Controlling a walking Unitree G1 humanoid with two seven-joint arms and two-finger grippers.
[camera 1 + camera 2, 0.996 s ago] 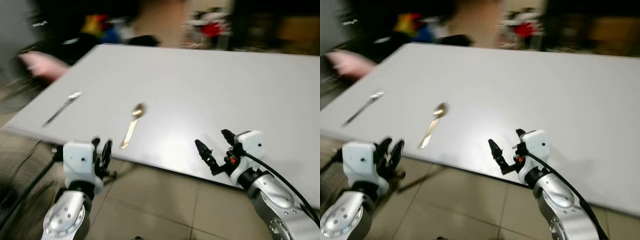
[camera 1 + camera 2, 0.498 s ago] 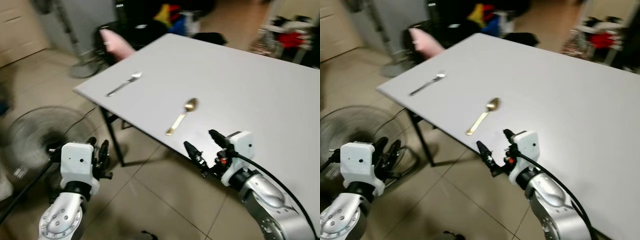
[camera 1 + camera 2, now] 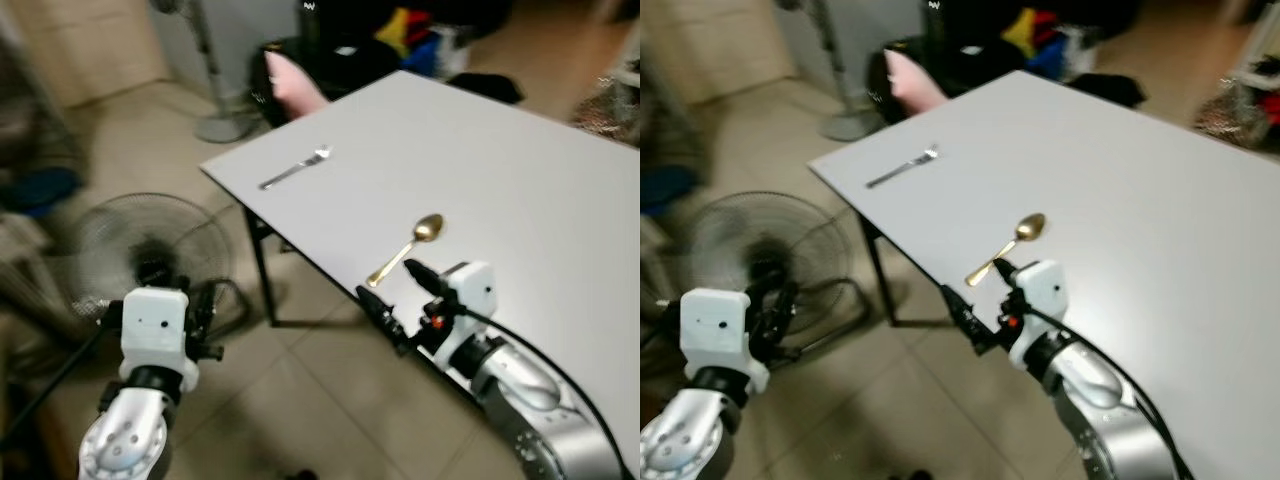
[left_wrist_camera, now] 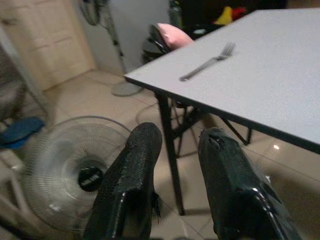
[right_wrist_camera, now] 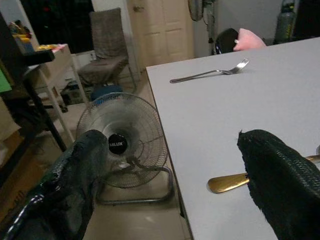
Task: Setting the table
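A gold spoon (image 3: 405, 249) lies near the front edge of the white table (image 3: 500, 170), handle toward me. A silver fork (image 3: 295, 168) rests by the table's left corner. My right gripper (image 3: 384, 279) hovers at the table edge just in front of the spoon's handle, open and empty. In the right wrist view the spoon's handle end (image 5: 230, 182) sits beside one finger (image 5: 280, 175), with the fork (image 5: 210, 74) farther off. My left gripper (image 3: 205, 312) is held high over the floor left of the table; its fingers (image 4: 140, 165) stand slightly apart with nothing between them.
A floor fan (image 3: 150, 250) stands on the tiles left of the table, close to my left arm. A black table leg (image 3: 262, 275) drops from the corner. Behind are a pink cushion (image 3: 290, 85), a pedestal fan base (image 3: 225, 125) and a chair (image 5: 107, 47).
The whole view has swung, bringing the table's left corner and the floor fan into sight. Spoon and fork lie as before. My right gripper now sits closer to the spoon's handle.
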